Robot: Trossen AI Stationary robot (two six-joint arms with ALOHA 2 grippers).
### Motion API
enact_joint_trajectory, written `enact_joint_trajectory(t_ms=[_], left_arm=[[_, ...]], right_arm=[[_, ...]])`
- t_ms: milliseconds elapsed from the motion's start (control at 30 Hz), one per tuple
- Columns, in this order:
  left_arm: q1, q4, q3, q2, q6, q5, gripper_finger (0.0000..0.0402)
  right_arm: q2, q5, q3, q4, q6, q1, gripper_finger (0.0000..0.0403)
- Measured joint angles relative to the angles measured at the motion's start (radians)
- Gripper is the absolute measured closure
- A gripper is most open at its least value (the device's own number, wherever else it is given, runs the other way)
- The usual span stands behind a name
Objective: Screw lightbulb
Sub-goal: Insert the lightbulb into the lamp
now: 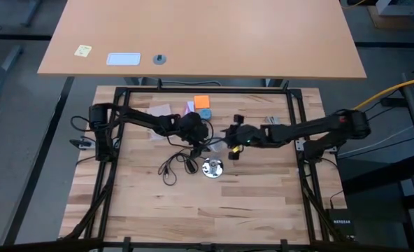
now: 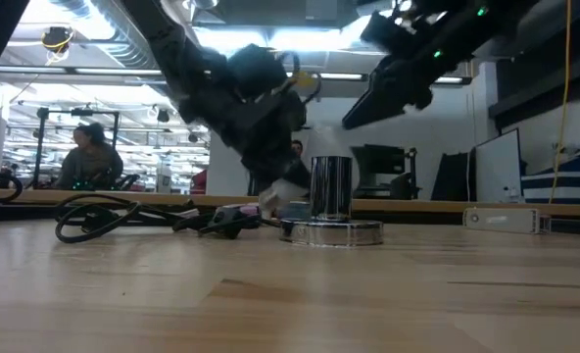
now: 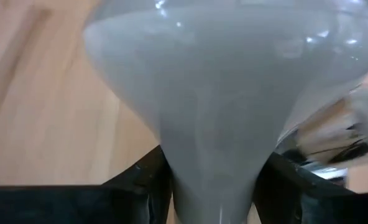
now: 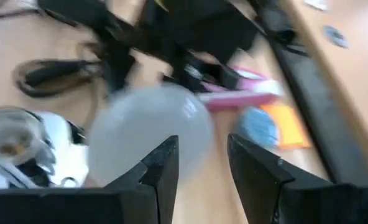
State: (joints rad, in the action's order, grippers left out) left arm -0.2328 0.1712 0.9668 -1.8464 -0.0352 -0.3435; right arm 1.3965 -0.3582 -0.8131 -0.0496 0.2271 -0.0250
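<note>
While the lightbulb [image 3: 215, 106] fills the left wrist view, its narrow neck sits between the left end effector's [image 3: 212, 193] two dark fingers, which look closed in around it; it lies low near the bench [image 1: 263, 203], centre of the high view, just up from the silvery socket [image 1: 212, 168]. The right end effector [image 4: 202, 165] hovers close by, fingers partly apart with nothing between them, the globe showing just beyond its tips.

Risk, as I judge it: a grip on the tapering neck could let the smooth bulb slip or tilt; lifted askew, its thread might meet the socket crooked and jam; the dark cord [image 1: 172, 168] lying left of the socket could snag an arm; the two end effectors, so near, could collide.

The socket's upright cup [image 2: 331, 186] appears empty; no bulb stands in it.
</note>
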Motion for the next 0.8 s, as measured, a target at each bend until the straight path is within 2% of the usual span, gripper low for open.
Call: enact_joint_trajectory(t_ms=[233, 400, 533, 800], left_arm=[[-0.034, 0.066, 0.0, 0.094, -0.073, -0.011, 0.0239], [-0.028, 0.144, 0.001, 0.145, -0.136, -0.072, 0.0238], [0.001, 0.184, 0.001, 0.162, -0.172, -0.089, 0.0237], [0.073, 0.189, 0.001, 0.166, -0.168, -0.093, 0.0236]], right_arm=[[-0.189, -0.091, 0.0, -0.19, -0.025, -0.001, 0.026], [-0.232, -0.139, 0.0, -0.26, -0.099, -0.001, 0.026], [-0.219, -0.117, 0.0, -0.261, -0.157, -0.002, 0.026], [-0.145, 0.017, 0.001, -0.229, -0.214, -0.002, 0.026]])
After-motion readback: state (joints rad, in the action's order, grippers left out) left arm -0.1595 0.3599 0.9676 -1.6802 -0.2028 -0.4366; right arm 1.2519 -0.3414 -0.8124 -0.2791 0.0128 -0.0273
